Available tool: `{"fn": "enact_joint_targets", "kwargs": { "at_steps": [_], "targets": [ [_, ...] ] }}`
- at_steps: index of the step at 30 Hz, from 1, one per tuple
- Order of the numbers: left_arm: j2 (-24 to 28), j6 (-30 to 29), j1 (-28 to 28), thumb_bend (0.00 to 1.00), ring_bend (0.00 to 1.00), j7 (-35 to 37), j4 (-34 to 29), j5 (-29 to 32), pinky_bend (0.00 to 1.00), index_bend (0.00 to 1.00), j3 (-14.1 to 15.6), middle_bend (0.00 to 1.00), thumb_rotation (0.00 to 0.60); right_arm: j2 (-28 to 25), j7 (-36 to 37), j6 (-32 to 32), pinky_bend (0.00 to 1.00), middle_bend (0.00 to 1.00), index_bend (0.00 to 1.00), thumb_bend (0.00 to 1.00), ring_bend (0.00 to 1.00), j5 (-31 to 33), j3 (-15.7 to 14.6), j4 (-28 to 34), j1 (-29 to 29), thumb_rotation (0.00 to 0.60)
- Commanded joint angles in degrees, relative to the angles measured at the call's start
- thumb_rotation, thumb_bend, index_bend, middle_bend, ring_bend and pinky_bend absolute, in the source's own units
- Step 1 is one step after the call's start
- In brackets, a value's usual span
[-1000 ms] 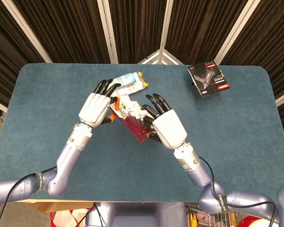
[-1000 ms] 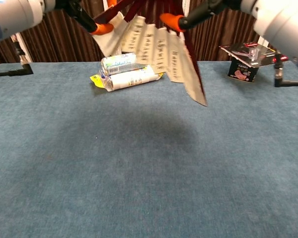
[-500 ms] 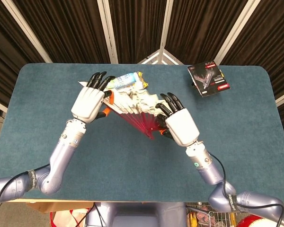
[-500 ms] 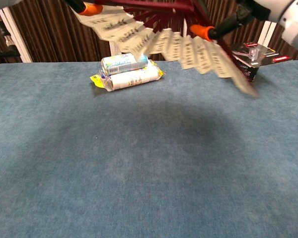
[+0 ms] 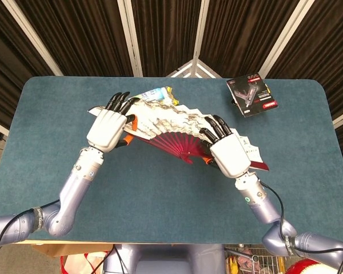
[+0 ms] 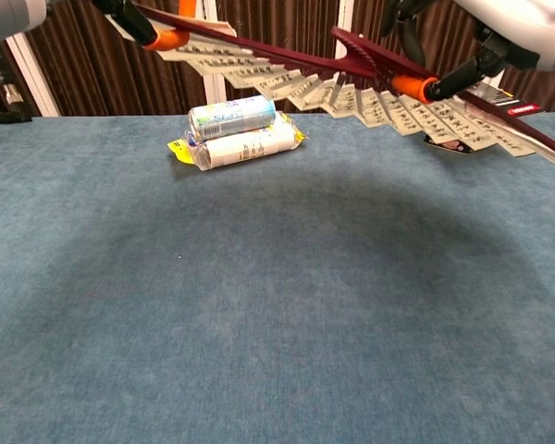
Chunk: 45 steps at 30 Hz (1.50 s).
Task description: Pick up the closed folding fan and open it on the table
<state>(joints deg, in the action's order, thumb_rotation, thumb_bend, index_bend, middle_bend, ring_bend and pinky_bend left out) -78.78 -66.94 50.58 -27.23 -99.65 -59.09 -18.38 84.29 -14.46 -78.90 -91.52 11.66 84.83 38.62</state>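
Gripping the spread fan [image 5: 177, 128], left hand [image 5: 107, 127] and right hand [image 5: 230, 154], fingertips visible on top

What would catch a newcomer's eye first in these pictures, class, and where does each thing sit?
First, the folding fan, spread wide above the middle of the blue table, red ribs under a pale printed leaf. The left hand holds its left end and the right hand its right end. Behind it lie bundled snack packs, and a black carded package sits near the far right corner.
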Motion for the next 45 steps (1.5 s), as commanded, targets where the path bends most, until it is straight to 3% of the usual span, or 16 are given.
{"fn": "enact_joint_targets", "kwargs": {
  "at_steps": [1, 29, 38, 40, 45],
  "targets": [
    [-0.61, 0.03, -0.15, 0.63, 0.0, 0.08, 0.44, -0.32, 0.0, 0.68, 0.67, 0.12, 0.6, 0.17, -0.37, 0.09, 0.16, 0.38, 0.82, 0.76, 0.15, -0.6, -0.52, -0.82, -0.09, 0.6],
    [-5.35, -0.67, -2.26, 0.62, 0.0, 1.27, 4.32, -3.02, 0.0, 0.6, 4.1, 0.1, 0.6, 2.98, -0.67, -0.73, 0.16, 0.38, 0.82, 0.76, 0.15, -3.48, -3.56, -6.91, -2.02, 0.6],
    [-4.9, -0.5, -3.17, 0.54, 0.0, 1.29, 3.77, -3.35, 0.0, 0.55, 4.59, 0.09, 0.6, 3.13, -1.59, -0.42, 0.16, 0.38, 0.82, 0.76, 0.15, -3.56, -4.04, -6.57, -2.63, 0.6],
    [-4.65, -0.41, -3.25, 0.49, 0.0, 1.2, 3.53, -3.47, 0.0, 0.52, 4.57, 0.07, 0.6, 2.9, -1.99, -0.09, 0.16, 0.38, 0.77, 0.76, 0.15, -3.48, -4.08, -6.17, -2.67, 0.6],
    [-3.95, -0.12, -3.39, 0.36, 0.0, 0.96, 2.77, -3.56, 0.0, 0.43, 4.4, 0.04, 0.6, 2.26, -3.77, 0.76, 0.12, 0.29, 0.43, 0.76, 0.08, -3.03, -3.77, -4.68, -2.67, 0.6]
  ]
}}
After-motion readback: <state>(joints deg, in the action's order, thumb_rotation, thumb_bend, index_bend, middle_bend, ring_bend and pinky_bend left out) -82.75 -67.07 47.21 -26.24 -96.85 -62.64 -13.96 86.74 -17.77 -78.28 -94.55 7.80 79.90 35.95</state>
